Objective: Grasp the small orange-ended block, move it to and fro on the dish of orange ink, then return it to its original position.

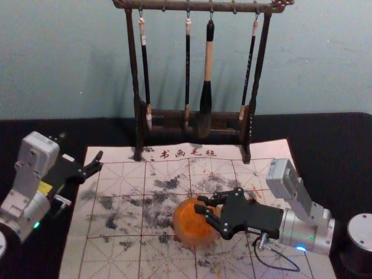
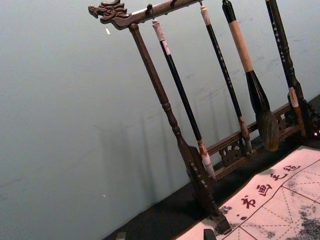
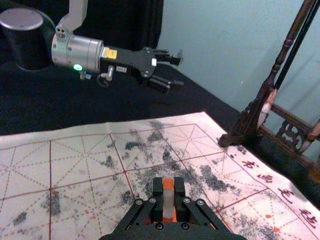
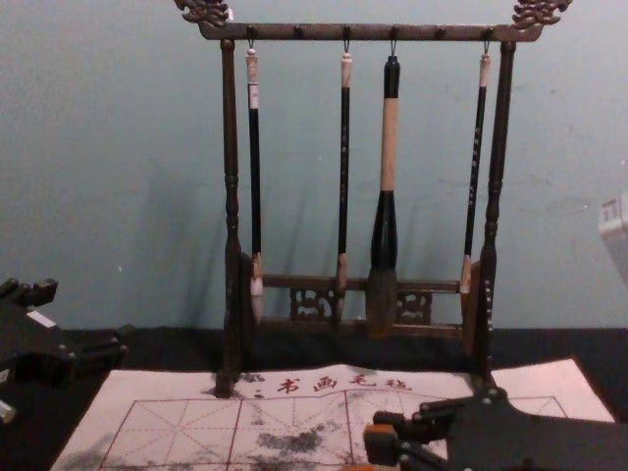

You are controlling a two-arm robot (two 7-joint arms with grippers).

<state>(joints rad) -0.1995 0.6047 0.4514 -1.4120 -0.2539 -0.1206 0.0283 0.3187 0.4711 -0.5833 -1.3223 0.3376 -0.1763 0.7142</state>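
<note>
Right end effector (image 1: 201,204) gripping block (image 3: 168,204), pale, orange-tipped | above orange dish (image 1: 187,231) | left end effector (image 1: 81,146) wide, left of mat (image 1: 116,154)

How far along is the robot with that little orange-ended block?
The grasp looks done: the right gripper is closed on the block. In hand: it's at the dish of orange ink, apparently for the to-and-fro; whether any strokes are finished, I can't tell. Left: returning the block, not yet released.
</note>
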